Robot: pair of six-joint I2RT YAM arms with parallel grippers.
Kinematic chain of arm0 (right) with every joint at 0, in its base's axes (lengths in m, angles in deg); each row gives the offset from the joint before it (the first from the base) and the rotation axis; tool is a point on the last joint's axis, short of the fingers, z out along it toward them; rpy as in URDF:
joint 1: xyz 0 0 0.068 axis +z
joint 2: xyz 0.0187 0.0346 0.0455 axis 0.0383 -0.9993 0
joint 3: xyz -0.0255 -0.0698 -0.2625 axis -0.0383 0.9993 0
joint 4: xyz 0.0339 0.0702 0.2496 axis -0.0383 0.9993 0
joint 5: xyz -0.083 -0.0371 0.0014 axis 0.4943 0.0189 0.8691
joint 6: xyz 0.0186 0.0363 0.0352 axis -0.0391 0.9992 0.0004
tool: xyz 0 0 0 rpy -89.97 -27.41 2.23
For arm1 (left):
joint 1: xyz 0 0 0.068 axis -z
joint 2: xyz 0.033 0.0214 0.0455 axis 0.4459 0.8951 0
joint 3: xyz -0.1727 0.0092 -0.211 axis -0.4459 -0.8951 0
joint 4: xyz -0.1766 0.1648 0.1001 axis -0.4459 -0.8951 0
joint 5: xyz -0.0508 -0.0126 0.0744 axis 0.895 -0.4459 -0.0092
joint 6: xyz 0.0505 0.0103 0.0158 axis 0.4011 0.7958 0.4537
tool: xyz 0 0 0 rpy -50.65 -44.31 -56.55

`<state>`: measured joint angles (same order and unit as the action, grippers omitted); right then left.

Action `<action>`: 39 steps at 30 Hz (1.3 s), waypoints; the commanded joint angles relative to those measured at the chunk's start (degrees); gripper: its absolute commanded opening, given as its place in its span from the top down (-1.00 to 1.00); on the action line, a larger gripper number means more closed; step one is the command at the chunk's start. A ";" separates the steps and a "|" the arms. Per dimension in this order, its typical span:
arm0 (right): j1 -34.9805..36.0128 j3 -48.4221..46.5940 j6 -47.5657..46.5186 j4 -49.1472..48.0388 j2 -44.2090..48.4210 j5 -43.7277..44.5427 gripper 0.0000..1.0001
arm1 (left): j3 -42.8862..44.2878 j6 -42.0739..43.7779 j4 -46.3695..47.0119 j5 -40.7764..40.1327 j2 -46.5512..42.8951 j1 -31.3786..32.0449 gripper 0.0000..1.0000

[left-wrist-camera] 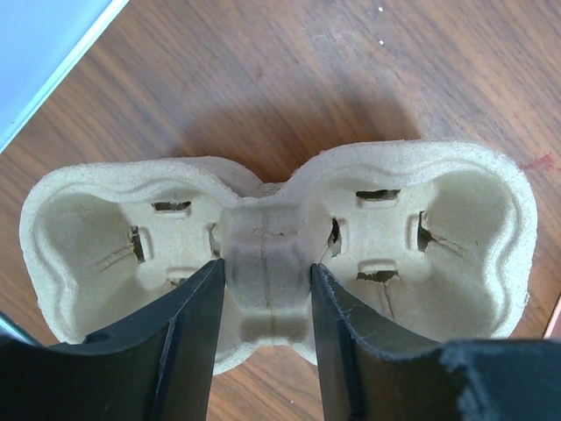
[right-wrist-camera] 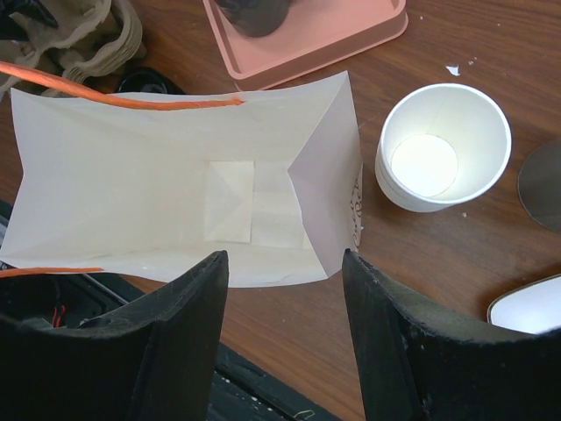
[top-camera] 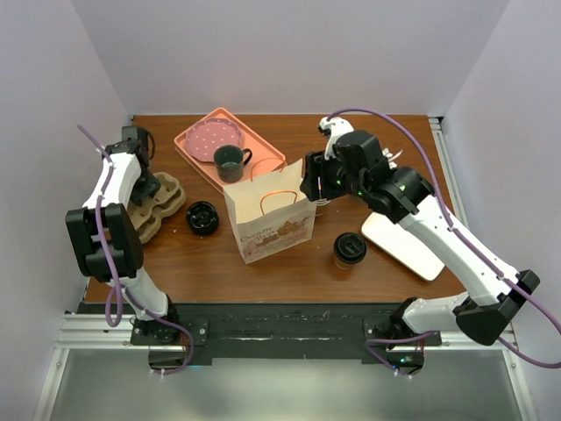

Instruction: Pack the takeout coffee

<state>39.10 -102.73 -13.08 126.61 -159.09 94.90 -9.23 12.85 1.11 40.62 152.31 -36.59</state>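
At left, my left claw pinches the carrier; right claw hovers spread over bag. Next, I think: lift carrier.

Mug (dark) beyond top edge

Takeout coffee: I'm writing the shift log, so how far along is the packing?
Nothing is packed yet. The paper bag stands open and empty, and one lidded coffee cup sits on the table outside it. In hand: the left gripper straddles the centre ridge of the pulp cup carrier; the right gripper hangs open over the bag's mouth. Left: probably cups into carrier, carrier into bag.
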 commanded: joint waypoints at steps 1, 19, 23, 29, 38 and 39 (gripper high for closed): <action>0.10 -0.60 -0.61 -1.01 1.74 0.06 -0.17 | 3.01 1.30 -1.86 -2.04 -3.28 -0.18 0.07; -0.25 -4.29 -0.77 2.77 3.07 5.60 -0.18 | 8.45 5.78 -6.51 10.60 -19.53 3.16 0.29; -1.30 -8.33 -4.03 4.97 -0.88 5.34 -0.18 | 14.60 4.81 -10.13 18.49 -21.13 8.51 0.30; -3.42 -9.39 -5.79 4.27 -3.09 0.59 -0.16 | 26.90 -0.10 -14.17 35.28 -21.56 11.24 0.34; -3.42 -5.79 -3.86 0.23 -3.00 -2.04 -0.15 | 24.19 -17.94 -3.20 52.62 -29.82 11.78 0.35; -3.50 -5.44 -3.51 -0.21 -2.91 -2.22 -0.14 | 24.02 -20.56 -1.62 53.58 -30.87 11.78 0.35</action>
<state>35.67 -109.66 -17.34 129.89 -162.98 94.79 15.31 2.75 -7.11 82.33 124.55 -25.14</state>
